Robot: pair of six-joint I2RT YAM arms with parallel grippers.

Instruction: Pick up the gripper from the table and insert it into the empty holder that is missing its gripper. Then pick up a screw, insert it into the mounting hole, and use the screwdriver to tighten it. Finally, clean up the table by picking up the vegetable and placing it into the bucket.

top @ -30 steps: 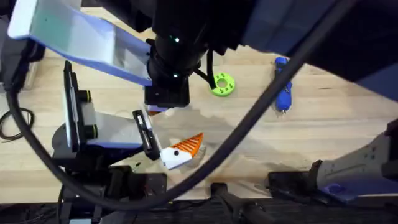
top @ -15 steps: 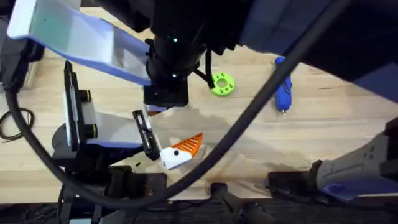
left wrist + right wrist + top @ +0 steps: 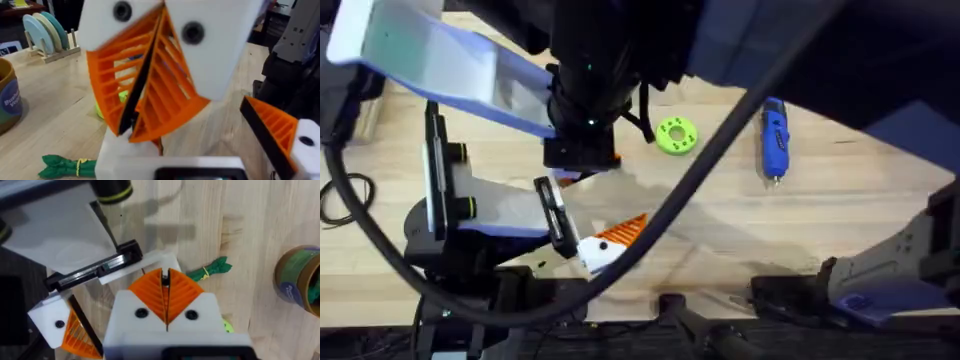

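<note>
The blue, pen-shaped screwdriver [image 3: 774, 139] is seen lying on the table [image 3: 860, 200], metal tip toward the bases, right of the green disc [image 3: 676, 135]. The right gripper [image 3: 165, 286] is pressed closed on a small dark screw and the left gripper [image 3: 145, 95] is open with nothing held.

Light wooden table [image 3: 860, 215], blue screwdriver [image 3: 775, 140] and green disc [image 3: 676, 135] laid mid-table, vegetable [image 3: 210, 269] near bucket [image 3: 299, 280]
</note>
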